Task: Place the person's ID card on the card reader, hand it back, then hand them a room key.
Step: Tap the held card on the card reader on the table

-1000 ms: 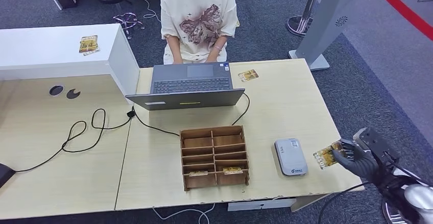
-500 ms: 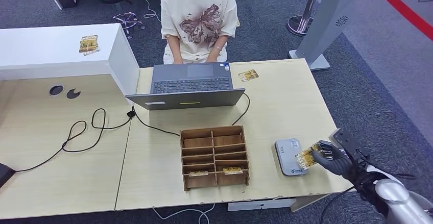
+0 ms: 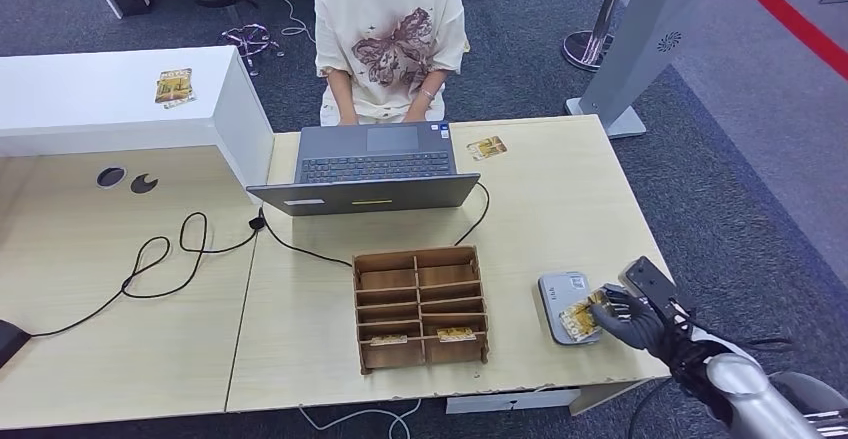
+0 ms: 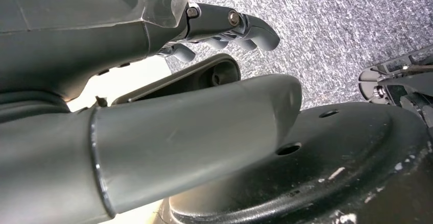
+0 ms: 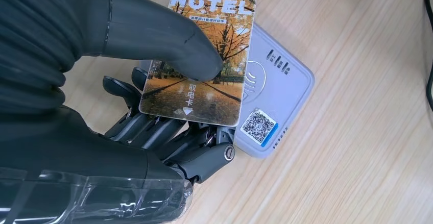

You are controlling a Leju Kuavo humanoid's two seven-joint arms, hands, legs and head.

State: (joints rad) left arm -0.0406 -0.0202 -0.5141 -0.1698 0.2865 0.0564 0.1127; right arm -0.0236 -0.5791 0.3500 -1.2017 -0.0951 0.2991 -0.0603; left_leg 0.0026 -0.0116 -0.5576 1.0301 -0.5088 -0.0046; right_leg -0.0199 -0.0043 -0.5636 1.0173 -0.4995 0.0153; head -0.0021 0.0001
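Observation:
My right hand (image 3: 630,319) reaches in over the table's front right corner and pinches a card (image 3: 579,316) printed with an autumn scene and the word HOTEL. In the right wrist view the thumb (image 5: 153,35) presses on the card (image 5: 204,76) from above and the dark fingers (image 5: 163,132) support it from below. The card lies over the grey card reader (image 3: 558,297), covering about half of it (image 5: 278,91); I cannot tell whether they touch. The person (image 3: 388,34) sits behind the laptop with both hands at its far edge. My left hand (image 4: 224,25) hangs by my body, fingers loosely bent, holding nothing.
A wooden compartment box (image 3: 420,307) stands left of the reader, with cards (image 3: 455,335) in its front slots. An open laptop (image 3: 372,167) sits mid-table, another card (image 3: 486,147) lies beside it, and a small pile of cards lies on the white counter. A black cable (image 3: 160,259) loops across the left tabletop.
My right hand has moved left from beyond the table's right edge, carrying the card over the card reader. The person has stayed still.

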